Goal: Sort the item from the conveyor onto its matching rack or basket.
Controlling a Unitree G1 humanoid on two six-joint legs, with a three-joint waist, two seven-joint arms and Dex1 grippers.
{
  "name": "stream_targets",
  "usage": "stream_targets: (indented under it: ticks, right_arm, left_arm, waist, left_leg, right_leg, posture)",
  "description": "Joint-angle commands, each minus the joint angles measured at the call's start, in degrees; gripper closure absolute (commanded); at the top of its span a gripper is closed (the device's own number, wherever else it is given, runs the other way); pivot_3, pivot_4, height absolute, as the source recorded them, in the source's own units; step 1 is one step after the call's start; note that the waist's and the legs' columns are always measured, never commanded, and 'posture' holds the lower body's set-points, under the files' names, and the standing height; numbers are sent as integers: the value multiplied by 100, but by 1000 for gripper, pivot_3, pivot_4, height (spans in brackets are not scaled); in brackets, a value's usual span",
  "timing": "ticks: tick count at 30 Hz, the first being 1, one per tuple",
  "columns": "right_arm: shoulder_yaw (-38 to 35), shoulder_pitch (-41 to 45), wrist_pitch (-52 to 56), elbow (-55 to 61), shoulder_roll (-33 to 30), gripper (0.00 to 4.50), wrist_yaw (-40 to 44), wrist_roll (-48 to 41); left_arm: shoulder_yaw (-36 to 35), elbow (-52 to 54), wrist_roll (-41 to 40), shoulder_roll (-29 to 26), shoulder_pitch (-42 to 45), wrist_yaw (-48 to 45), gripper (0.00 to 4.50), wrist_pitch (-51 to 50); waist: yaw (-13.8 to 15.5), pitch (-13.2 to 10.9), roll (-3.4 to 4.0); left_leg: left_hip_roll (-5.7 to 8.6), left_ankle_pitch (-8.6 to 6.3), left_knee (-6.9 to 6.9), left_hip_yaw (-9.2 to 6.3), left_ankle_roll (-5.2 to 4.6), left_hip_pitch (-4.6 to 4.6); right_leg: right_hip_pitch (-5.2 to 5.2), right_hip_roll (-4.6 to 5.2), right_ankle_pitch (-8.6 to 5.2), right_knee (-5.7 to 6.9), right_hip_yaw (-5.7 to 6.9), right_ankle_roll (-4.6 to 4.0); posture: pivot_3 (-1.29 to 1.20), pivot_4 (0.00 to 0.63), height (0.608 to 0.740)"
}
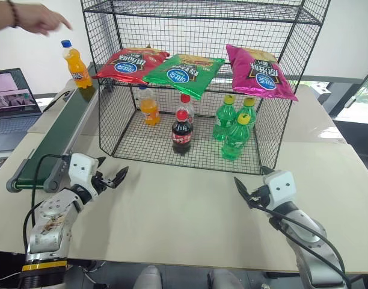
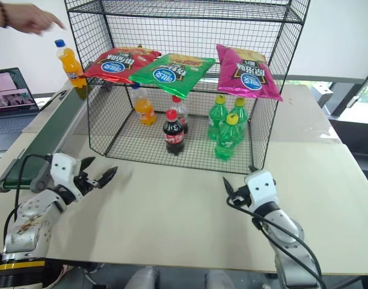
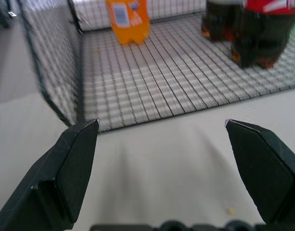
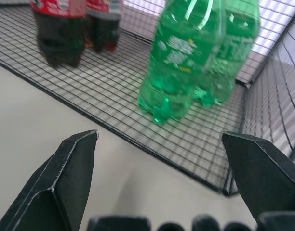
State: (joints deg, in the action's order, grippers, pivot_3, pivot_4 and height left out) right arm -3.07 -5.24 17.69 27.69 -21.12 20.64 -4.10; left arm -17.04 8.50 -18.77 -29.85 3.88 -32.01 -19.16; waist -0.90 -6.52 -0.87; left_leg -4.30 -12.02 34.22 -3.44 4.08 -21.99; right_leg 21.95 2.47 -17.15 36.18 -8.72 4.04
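The item, a small orange soda bottle with a blue cap, stands upright at the far end of the conveyor, a dark green belt along the table's left side. A person's hand hovers just above it. The black wire basket is the bottom tier of the shelf unit at the middle back. My left gripper is open and empty, low over the table between the conveyor's near end and the basket's front left corner. To the right, my right gripper is open and empty too, in front of the basket's right corner.
Inside the basket stand an orange bottle with a pale cap, two cola bottles and three green bottles. Red, green and pink snack bags lie on the shelf above. A laptop sits at far left.
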Motion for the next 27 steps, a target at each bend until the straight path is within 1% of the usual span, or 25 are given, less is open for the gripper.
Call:
stream_targets:
  ticks: [1,4,6,8,10,12,13,18,20,27]
  right_arm:
    - [-133,362,148,273,-328,0,660,-653]
    - [-121,684,273,273,-591,0,1197,-1156]
    - [-111,832,314,260,-675,0,1384,-1388]
    - [-64,1260,380,249,-774,0,1796,-1832]
    - [63,1936,559,217,-813,0,2154,-2242]
    - [165,2598,820,168,-770,0,2342,-2634]
    - [185,2776,897,142,-762,0,2388,-2744]
    - [409,3660,996,-146,-672,0,2643,-2971]
    - [460,3806,985,-235,-641,0,2688,-2993]
    - [564,4035,887,-316,-482,0,2953,-3093]
  left_arm:
    - [-546,896,-328,4,-230,368,28,-255]
    - [-847,1290,-460,98,-349,700,28,-418]
    - [-958,1401,-502,122,-360,849,28,-495]
    - [-1310,1511,-580,200,-356,1166,28,-523]
    - [-1683,1548,-596,219,-388,1422,28,-524]
    - [-1936,1502,-623,217,-451,1562,28,-525]
    - [-1992,1485,-645,220,-459,1606,28,-539]
    - [-2406,1077,-761,154,-381,1815,28,-556]
    - [-2459,979,-765,123,-355,1859,28,-558]
    - [-2548,332,-910,-262,-155,1570,28,-448]
  waist:
    - [-10,-1,-2]
    - [-15,-2,-3]
    - [2,-2,-4]
    - [3,-3,-5]
    - [-32,-9,-9]
    - [-88,-11,-10]
    - [-98,-11,-10]
    - [-51,-11,-14]
    - [-22,-11,-14]
    - [-16,-11,-14]
  left_leg:
    - [0,0,0,0,0,-1]
    - [-1,0,1,-1,-1,2]
    - [-1,0,2,-1,-1,6]
    - [0,0,2,-2,-1,9]
    - [0,-1,8,-1,-1,5]
    - [-1,-2,10,-3,-4,13]
    - [-1,-2,8,-4,-4,15]
    - [-1,-13,9,-11,-21,19]
    - [0,-15,15,-11,-23,17]
    - [-1,-15,14,-11,-23,19]
  right_leg:
    - [1,0,0,0,0,0]
    - [-2,0,0,2,0,-1]
    - [-8,0,0,1,1,0]
    - [-13,0,0,-2,1,0]
    - [-13,0,1,-2,1,1]
    - [-14,-2,2,5,0,0]
    - [-15,-2,2,4,1,0]
    - [-32,0,2,-10,10,0]
    - [-34,1,2,-13,11,0]
    - [-30,0,1,-8,13,-1]
  posture:
    - [0,150,740]
    - [0,150,740]
    - [0,150,740]
    - [0,150,740]
    - [0,150,740]
    - [0,150,740]
    - [0,150,740]
    - [0,150,740]
    - [0,150,740]
    - [0,150,740]
